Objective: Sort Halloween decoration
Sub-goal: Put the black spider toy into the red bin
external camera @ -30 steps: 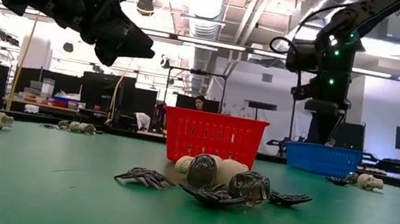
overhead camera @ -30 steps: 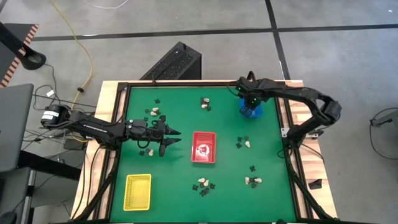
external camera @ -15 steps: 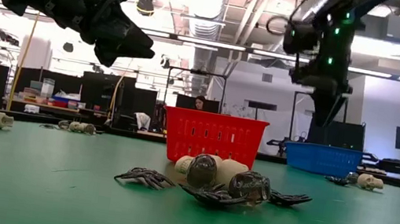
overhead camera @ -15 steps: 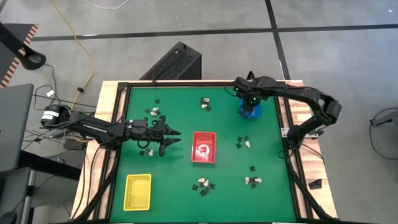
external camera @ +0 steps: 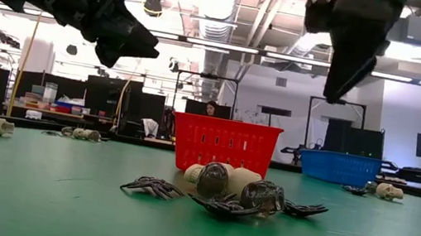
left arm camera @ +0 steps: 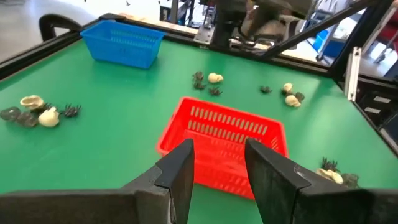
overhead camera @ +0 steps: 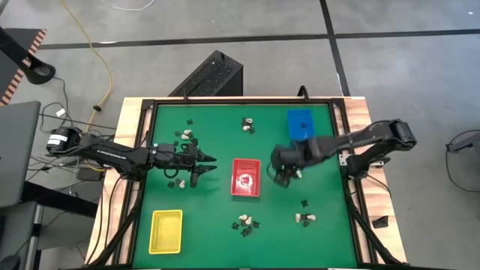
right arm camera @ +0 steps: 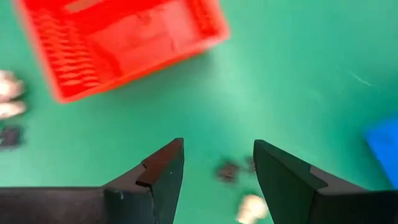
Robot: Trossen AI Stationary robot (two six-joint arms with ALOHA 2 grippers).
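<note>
The green surface (overhead camera: 217, 120) is framed by a black rim, with open felt around the trays. The right hand (overhead camera: 283, 178) is held open and empty at frame centre, just right of the red tray (overhead camera: 245, 178), with cream and black Halloween decoration (right arm camera: 239, 188) just below it. The left hand (overhead camera: 206, 165) is parked open and empty, centre-left.
</note>
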